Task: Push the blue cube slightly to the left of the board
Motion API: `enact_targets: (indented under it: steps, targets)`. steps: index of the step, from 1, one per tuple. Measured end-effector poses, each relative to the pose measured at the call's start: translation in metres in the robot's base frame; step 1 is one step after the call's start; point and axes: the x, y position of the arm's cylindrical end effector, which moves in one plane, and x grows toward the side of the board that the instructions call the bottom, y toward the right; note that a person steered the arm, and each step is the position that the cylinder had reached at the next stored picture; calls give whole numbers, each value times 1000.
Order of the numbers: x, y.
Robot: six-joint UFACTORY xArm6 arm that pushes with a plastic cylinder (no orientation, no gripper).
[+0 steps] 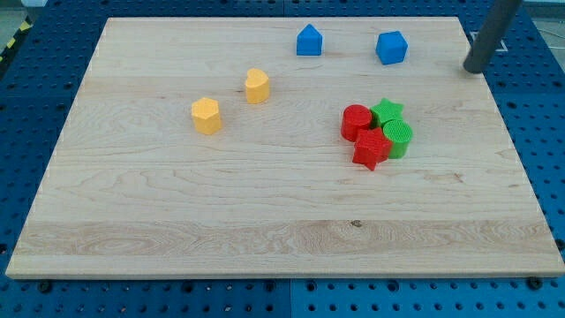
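The blue cube (391, 47) sits near the view's top, right of centre on the wooden board (177, 194). A second blue block (309, 41), house-shaped with a pointed top, sits to its left. My tip (474, 67) is the lower end of the dark rod at the board's upper right edge, to the right of the blue cube and a little below it, apart from it.
A yellow heart-shaped block (257, 86) and a yellow hexagonal block (206, 116) lie left of centre. A tight cluster right of centre holds a red cylinder (356, 122), a red star (372, 149), a green star (387, 110) and a green cylinder (399, 138).
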Motion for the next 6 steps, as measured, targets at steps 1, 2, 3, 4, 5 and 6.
enact_targets:
  steps: [1,2,3,4,5,6]
  targets:
    - [-22,-29]
    - [-25,-45]
    - [-25,-53]
    - [-25,-58]
    - [-25,-65]
    - [-25,-68]
